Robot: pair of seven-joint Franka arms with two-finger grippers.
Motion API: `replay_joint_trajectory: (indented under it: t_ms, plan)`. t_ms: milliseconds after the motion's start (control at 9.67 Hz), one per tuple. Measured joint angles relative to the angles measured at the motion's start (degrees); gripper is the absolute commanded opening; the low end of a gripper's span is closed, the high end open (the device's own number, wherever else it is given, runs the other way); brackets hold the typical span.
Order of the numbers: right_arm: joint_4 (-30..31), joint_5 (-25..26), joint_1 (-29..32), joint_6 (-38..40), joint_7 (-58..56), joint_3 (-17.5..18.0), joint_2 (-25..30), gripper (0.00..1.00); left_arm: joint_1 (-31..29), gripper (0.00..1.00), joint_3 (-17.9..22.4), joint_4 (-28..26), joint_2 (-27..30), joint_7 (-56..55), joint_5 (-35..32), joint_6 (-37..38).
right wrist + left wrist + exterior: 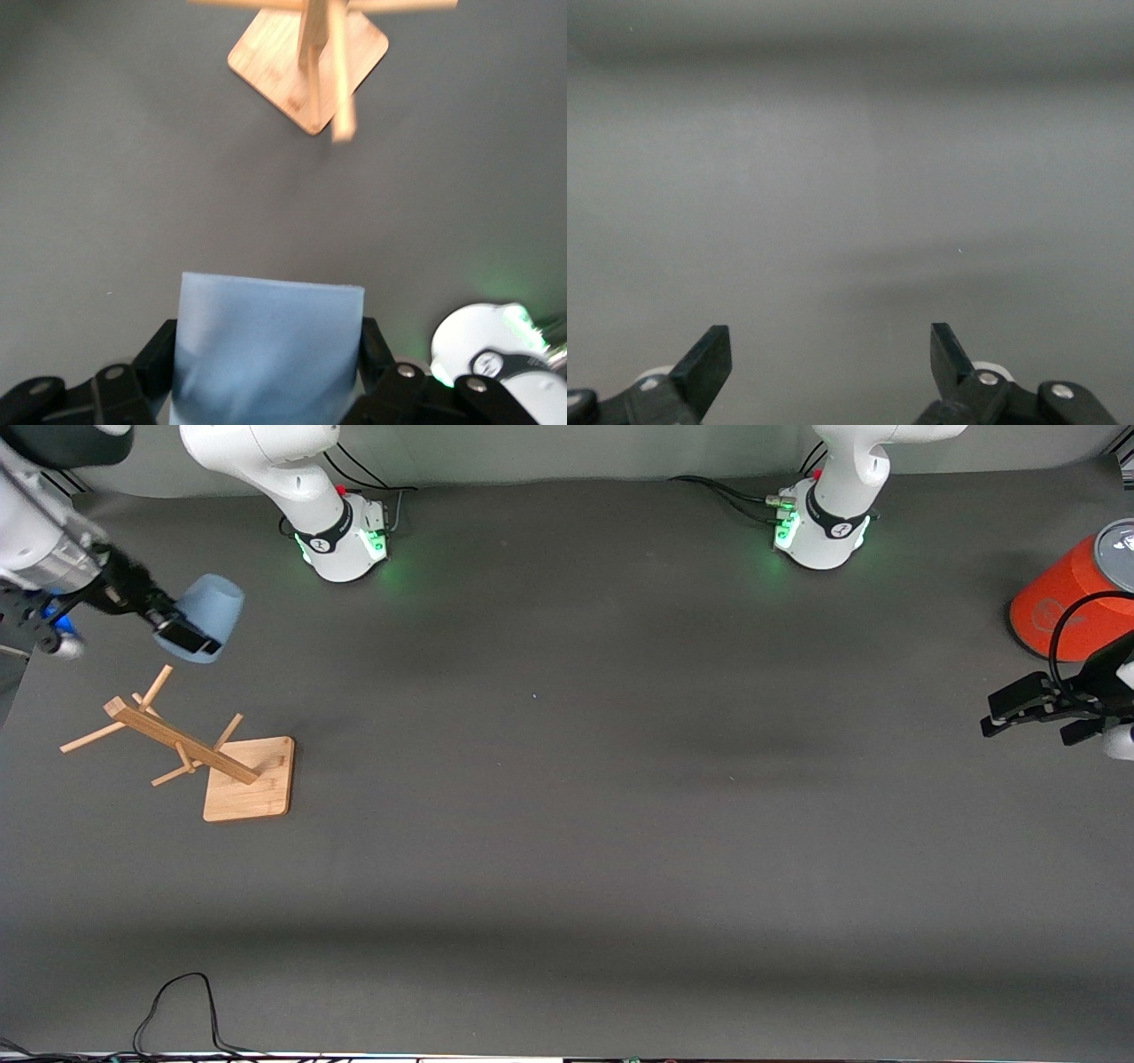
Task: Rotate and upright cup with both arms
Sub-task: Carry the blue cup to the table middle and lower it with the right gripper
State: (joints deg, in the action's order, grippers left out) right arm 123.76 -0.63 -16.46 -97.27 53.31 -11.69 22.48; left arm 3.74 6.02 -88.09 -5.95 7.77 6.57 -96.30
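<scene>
The pale blue cup [215, 605] hangs tilted in the air at the right arm's end of the table, over the bare mat just past the wooden rack. My right gripper [188, 636] is shut on the cup. In the right wrist view the cup [270, 345] fills the gap between the black fingers [161, 347], which press on its sides. My left gripper [989, 716] is open and empty over the left arm's end of the table, beside the orange can. The left wrist view shows its jaws wide apart [827, 354] with only grey mat between them.
A wooden mug rack [251, 782] with slanted pegs stands on a square base near the right gripper; it also shows in the right wrist view [306, 53]. A large orange can [1059, 607] with a grey lid lies at the left arm's end. A black cable [177, 1001] loops at the near edge.
</scene>
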Motion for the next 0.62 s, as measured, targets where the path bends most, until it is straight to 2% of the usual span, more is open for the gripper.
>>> replay_joint_trajectory:
  t_ms: [310, 414, 621]
  plan:
    - [-0.68, -0.04, -16.97, -1.61, 23.0, 0.22, -1.23, 0.62, -0.25, 1.0, 0.05, 0.09, 0.01, 0.21, 0.0, 1.1]
    - [-2.79, -0.03, -22.76, -3.14, 31.26, 0.27, -4.18, 0.62, -0.26, 1.0, 0.05, 0.1, 0.02, 0.27, 0.0, 1.23]
    - [-12.19, -0.34, -31.79, -4.73, 45.54, 0.37, -15.54, 0.61, -0.25, 1.0, -0.11, 0.01, -0.2, 0.28, 0.0, 1.25]
